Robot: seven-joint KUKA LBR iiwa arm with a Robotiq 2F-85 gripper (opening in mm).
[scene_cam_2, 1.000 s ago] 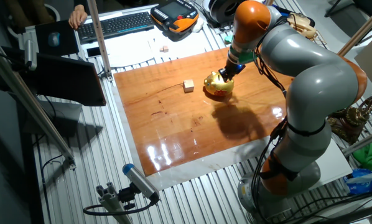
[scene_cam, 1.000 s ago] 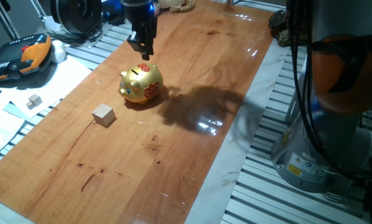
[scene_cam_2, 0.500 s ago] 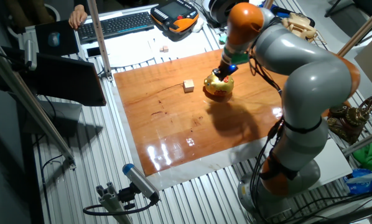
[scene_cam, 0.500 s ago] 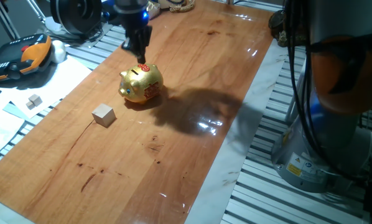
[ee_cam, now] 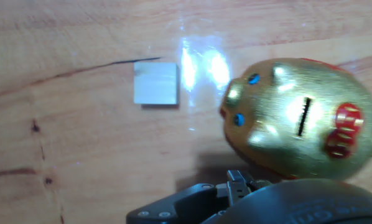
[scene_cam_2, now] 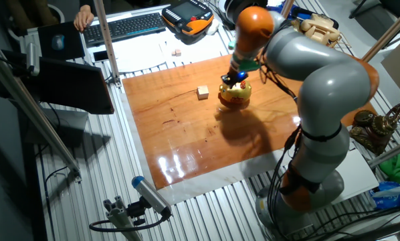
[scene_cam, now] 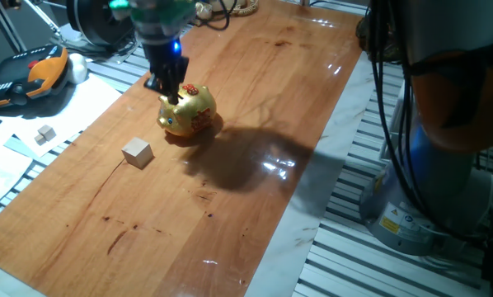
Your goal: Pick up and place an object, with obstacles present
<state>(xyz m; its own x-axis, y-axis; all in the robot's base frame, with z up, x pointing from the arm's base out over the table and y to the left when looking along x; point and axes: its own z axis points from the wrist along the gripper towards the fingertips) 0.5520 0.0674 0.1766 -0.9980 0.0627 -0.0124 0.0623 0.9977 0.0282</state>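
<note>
The pale beige wooden cube (scene_cam: 137, 153) lies on the wooden table, left and in front of the gold piggy bank (scene_cam: 189, 111). In the other fixed view the cube (scene_cam_2: 203, 92) lies left of the piggy bank (scene_cam_2: 235, 94). In the hand view the cube (ee_cam: 156, 83) is upper left and the piggy bank (ee_cam: 304, 118) fills the right. My gripper (scene_cam: 171, 87) hangs just above the piggy bank's far left side, well away from the cube. It also shows in the other fixed view (scene_cam_2: 234, 75). Its fingers read as one dark mass, and they are shut.
A smaller whitish cube (scene_cam: 44, 134) sits on white paper left of the table. An orange-and-black pendant (scene_cam: 34, 73) lies at the far left. The arm's base (scene_cam: 428, 165) stands off the table's right edge. A keyboard (scene_cam_2: 130, 25) lies beyond the far side.
My gripper has moved left and toward the front, from behind the piggy bank to its left side, and sits lower. The cube and the piggy bank have not moved.
</note>
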